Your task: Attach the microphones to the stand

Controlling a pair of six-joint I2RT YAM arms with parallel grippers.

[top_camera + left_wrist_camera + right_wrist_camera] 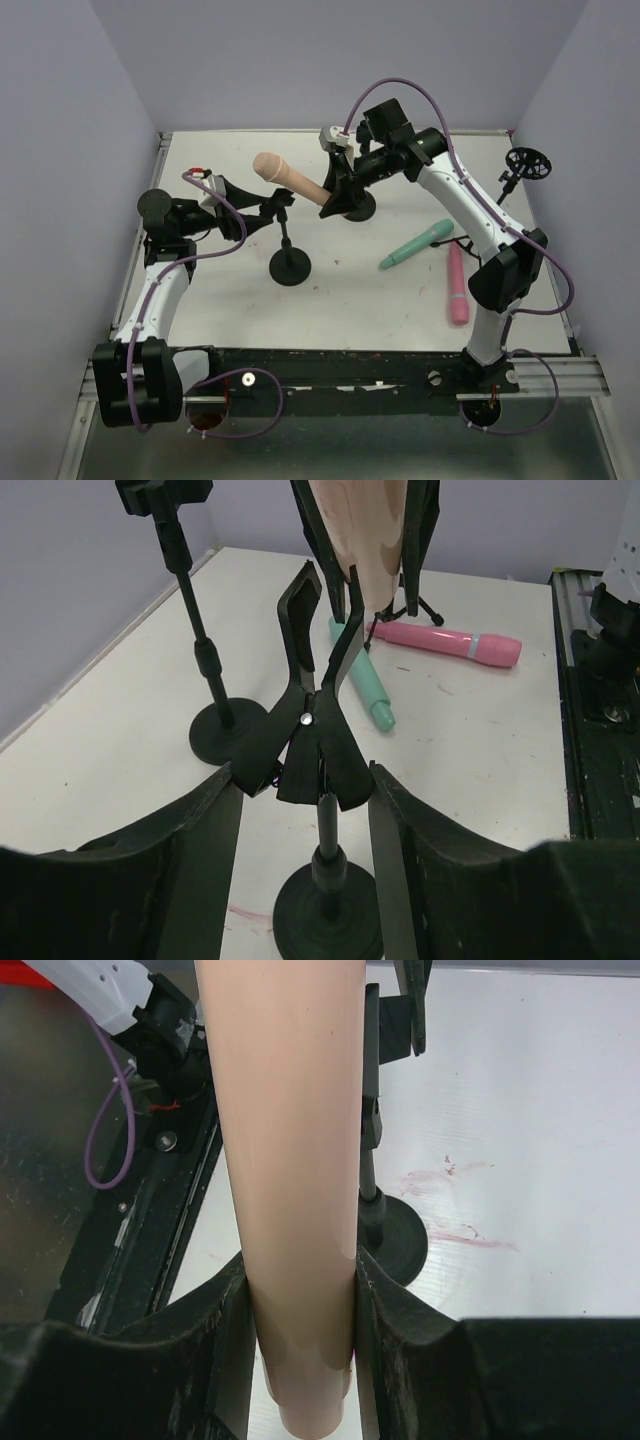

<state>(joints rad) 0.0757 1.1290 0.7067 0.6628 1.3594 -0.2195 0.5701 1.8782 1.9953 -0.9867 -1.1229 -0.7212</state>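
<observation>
The peach-tan microphone [290,178] hangs tilted above the table [200,290], rounded head toward the far left. Its tapered body is pinched near the tail between the fingers of the right gripper [300,1295], and that tail is just beside the spread clip [315,710] of the stand [290,266], not in it. The left gripper [305,790] is clamped on the clip's lower handles, while the mint-teal microphone [415,244] and pink microphone [457,285] lie on the table well to the right.

Both arms reached inward, black left gripper [305,780] squeezing black stand clip [312,670], black right gripper [300,1310] clamping peach-tan tapered microphone [285,1110].
</observation>
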